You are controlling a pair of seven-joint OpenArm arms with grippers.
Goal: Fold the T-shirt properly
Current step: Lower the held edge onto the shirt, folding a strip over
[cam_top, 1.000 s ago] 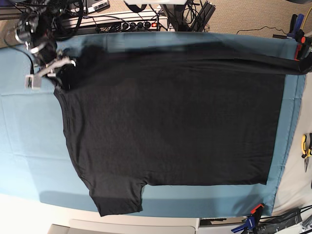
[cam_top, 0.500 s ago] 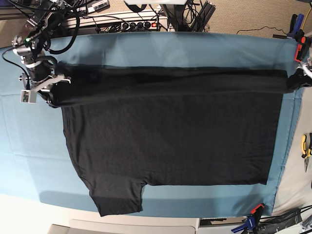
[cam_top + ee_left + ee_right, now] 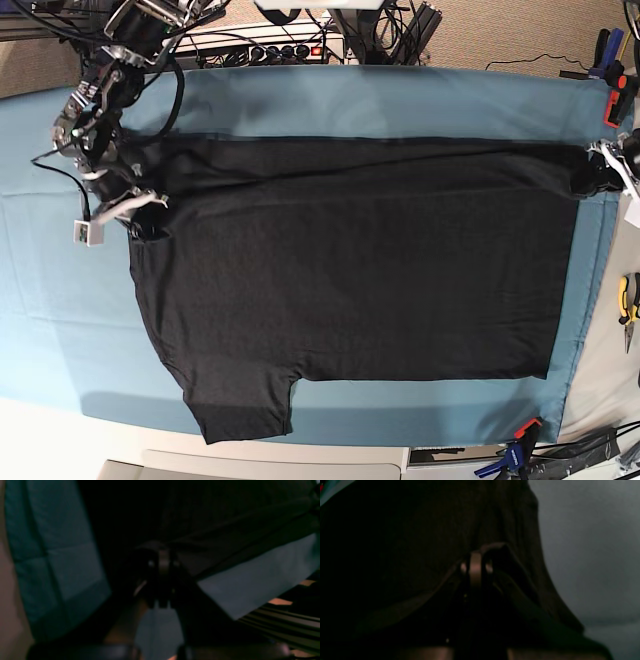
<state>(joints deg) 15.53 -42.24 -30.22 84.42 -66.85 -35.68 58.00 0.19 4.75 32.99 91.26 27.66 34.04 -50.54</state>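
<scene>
Across the lower frame of the base view, the large black soft-fabric T-shirt (image 3: pixel 350 290) lies flat on the teal cloth table cover (image 3: pixel 50 330). Further up, the right gripper (image 3: pixel 140 215) and left gripper (image 3: pixel 598 170) pinch its folded-over edge; uneven pulling could skew the limp, matte fold.

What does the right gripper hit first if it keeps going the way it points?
Likely the T-shirt itself: the right gripper is shut on its fabric, which fills the view ahead. Depth beyond is unclear.
</scene>
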